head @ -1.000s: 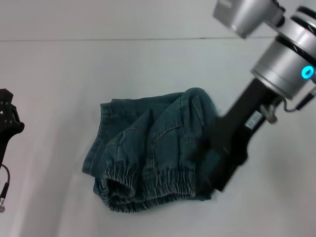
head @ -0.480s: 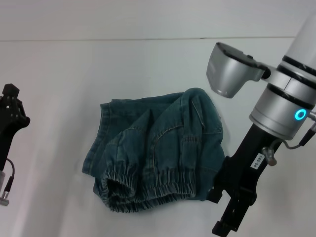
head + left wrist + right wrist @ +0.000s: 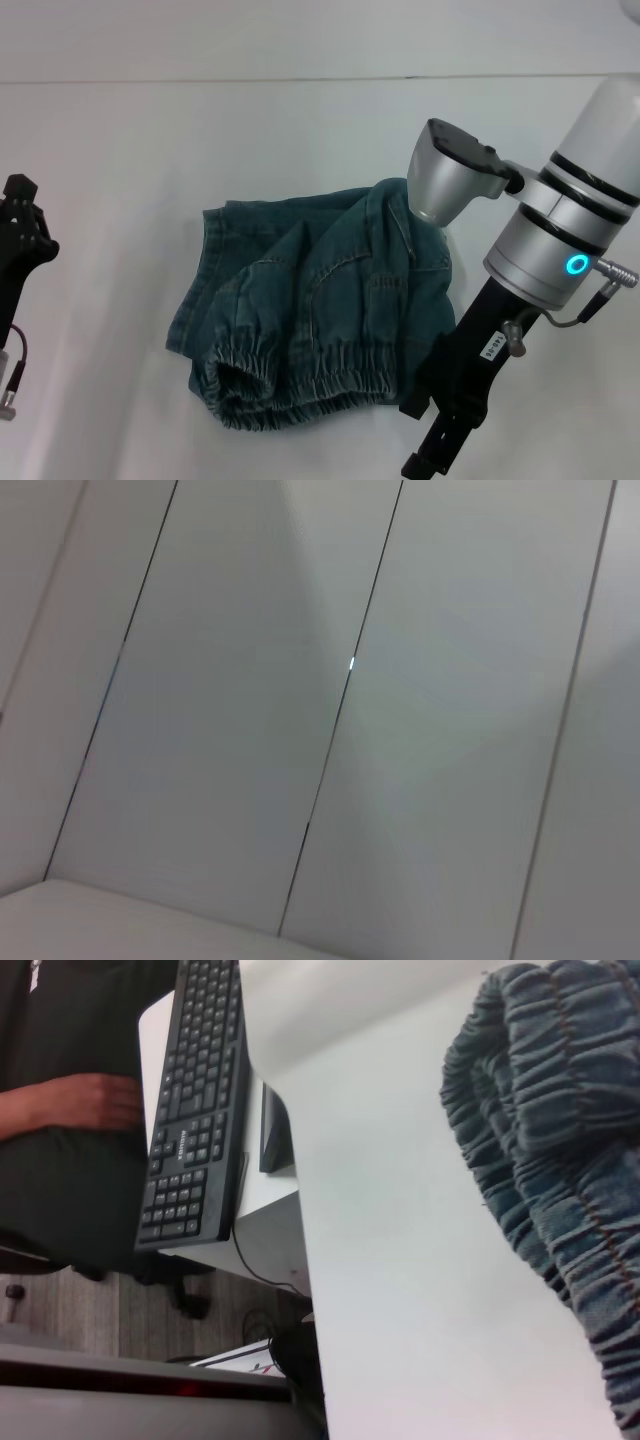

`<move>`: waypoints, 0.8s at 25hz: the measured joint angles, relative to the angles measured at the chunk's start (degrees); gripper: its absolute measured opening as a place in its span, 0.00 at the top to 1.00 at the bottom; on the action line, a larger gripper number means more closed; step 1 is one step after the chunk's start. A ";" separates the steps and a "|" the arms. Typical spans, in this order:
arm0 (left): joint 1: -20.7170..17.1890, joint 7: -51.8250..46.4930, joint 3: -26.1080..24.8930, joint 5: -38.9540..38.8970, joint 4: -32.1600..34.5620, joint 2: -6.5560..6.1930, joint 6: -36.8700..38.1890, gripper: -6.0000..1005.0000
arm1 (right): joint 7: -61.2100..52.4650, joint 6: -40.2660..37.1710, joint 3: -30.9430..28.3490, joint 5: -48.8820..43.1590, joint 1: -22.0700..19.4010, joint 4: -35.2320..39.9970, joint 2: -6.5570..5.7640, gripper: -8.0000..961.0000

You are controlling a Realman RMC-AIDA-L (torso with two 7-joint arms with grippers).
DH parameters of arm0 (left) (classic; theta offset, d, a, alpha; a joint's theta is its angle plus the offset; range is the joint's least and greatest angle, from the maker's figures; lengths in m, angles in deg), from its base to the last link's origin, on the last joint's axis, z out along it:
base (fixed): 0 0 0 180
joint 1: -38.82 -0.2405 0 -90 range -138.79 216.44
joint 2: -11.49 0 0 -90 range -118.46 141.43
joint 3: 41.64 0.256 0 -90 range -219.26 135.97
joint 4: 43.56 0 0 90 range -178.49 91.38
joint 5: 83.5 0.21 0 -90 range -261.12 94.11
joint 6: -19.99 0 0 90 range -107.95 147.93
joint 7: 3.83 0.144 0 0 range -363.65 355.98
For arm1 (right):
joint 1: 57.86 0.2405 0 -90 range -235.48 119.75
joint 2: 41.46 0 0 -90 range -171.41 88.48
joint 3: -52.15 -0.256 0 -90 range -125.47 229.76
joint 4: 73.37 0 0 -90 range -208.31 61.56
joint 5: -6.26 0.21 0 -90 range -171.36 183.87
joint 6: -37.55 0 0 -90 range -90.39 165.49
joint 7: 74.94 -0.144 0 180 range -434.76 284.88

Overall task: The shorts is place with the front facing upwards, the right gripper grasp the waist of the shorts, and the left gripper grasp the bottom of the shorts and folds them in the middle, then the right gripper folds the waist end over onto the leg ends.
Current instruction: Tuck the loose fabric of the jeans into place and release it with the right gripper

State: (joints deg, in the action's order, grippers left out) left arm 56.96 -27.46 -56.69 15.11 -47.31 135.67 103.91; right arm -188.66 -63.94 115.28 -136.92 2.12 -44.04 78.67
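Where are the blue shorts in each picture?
Head view: the shorts lie bunched mid-table, beside the right gripper.
Left wrist view: not in it, only pale panels.
Right wrist view: the shorts fill one edge, showing mostly gathered band.
Shared landmark: the puckered waist, along the shorts' near edge in the head view, is the ruffled band in the right wrist view.

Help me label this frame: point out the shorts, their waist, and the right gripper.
the shorts (image 3: 340,290), head view, on the middle denim.
the waist of the shorts (image 3: 300,378), head view, on the gathered band.
the right gripper (image 3: 425,460), head view, at its tip.
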 joint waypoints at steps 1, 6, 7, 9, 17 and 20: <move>-0.01 0.00 -0.10 0.00 0.09 0.00 0.12 0.99 | 0.04 0.60 0.00 0.10 -0.02 -0.42 0.01 0.02; -0.02 -0.28 -0.50 0.00 0.32 0.00 0.30 0.99 | 0.07 2.80 -0.01 0.95 -0.47 -1.45 0.01 0.02; 0.01 -0.28 -0.51 0.00 0.32 0.00 0.30 0.99 | 0.05 3.35 -0.02 1.01 -0.62 -1.48 0.01 0.02; 0.09 -0.28 -0.51 0.00 0.32 0.00 0.26 0.99 | -0.11 4.41 -0.22 1.09 -0.81 -1.64 0.00 0.02; 0.24 -0.28 -0.51 0.00 0.33 0.00 0.10 0.99 | -0.26 7.85 -0.72 5.57 -1.94 -1.41 -0.28 0.02; 0.23 -0.29 -0.52 0.00 0.34 0.00 0.13 0.99 | 0.15 9.31 -0.74 7.58 -2.10 -1.33 -0.34 0.02</move>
State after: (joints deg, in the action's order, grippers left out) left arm 57.19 -27.74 -57.22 15.11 -46.96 135.68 104.04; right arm -188.51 -54.63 114.54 -129.35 0.02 -45.37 78.33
